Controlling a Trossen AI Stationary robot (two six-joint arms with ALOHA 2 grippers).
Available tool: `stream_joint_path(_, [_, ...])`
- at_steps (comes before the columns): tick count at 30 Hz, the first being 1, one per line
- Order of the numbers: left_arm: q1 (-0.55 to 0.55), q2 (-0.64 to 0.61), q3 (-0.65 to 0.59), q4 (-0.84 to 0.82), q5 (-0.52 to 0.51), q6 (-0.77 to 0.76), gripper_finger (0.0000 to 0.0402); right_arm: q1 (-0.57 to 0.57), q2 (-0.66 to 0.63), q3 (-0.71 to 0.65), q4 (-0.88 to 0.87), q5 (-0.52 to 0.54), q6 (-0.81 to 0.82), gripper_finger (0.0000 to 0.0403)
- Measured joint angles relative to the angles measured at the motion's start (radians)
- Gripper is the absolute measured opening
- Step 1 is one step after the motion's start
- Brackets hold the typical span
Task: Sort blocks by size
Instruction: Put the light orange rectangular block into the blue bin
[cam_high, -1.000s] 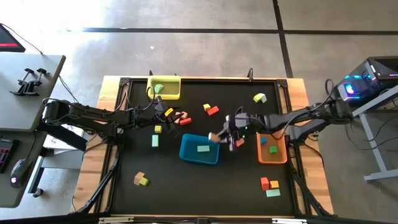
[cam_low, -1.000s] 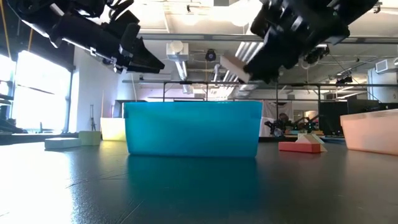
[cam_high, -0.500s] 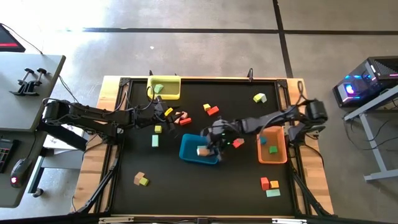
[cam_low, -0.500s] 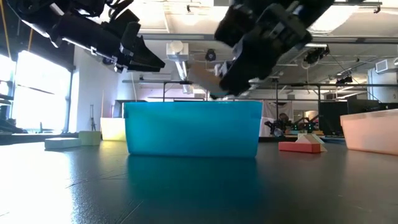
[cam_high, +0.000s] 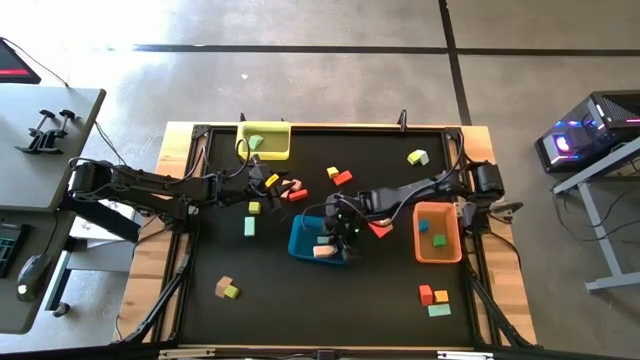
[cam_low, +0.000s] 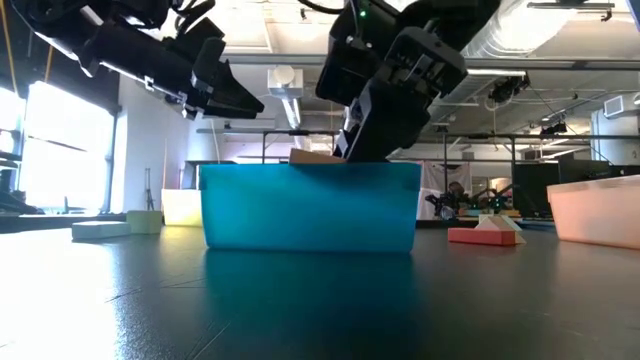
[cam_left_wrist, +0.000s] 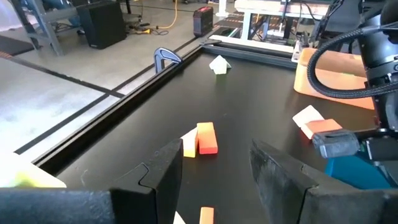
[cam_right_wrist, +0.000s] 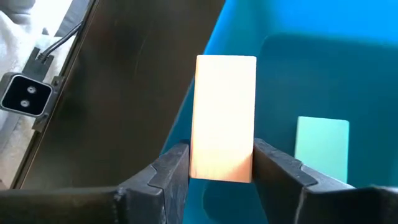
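Right gripper (cam_right_wrist: 221, 163) has swung from beside orange tray (cam_high: 438, 250) to over blue tray (cam_high: 303, 240), fingers still closed around tan block (cam_right_wrist: 224, 115); drop imminent. Left gripper (cam_left_wrist: 214, 165) parked, fingers apart, empty.

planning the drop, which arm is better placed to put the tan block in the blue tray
Right: its claw grips the tan block over the blue tray. The left claw hangs open, off by the scattered blocks.

Right gripper (cam_right_wrist: 221, 171) reaches low mid-table; left gripper (cam_left_wrist: 214, 171) hovers, jaws apart.
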Motion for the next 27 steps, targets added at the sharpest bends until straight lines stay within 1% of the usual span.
stream_joint_path(6, [0.000,0.000,0.000,0.000,0.000,0.000,0.0170,-0.001,0.000,-0.001,-0.001,0.005,0.001,0.0161])
stream_joint_path(16, [0.000,0.000,0.000,0.000,0.000,0.000,0.0170,-0.026,0.000,-0.001,-0.037,0.010,0.058,0.0162])
stream_joint_path(19, [0.000,0.000,0.000,0.000,0.000,0.000,0.0170,-0.039,0.000,0.003,-0.090,0.004,0.078,0.0162])
stream_joint_path(23, [0.000,0.000,0.000,0.000,0.001,-0.001,0.0170,-0.046,0.000,0.026,-0.169,0.020,0.061,0.0162])
stream_joint_path(27, [0.000,0.000,0.000,0.000,0.001,-0.001,0.0170,-0.040,-0.008,0.051,-0.193,0.067,0.011,0.0162])
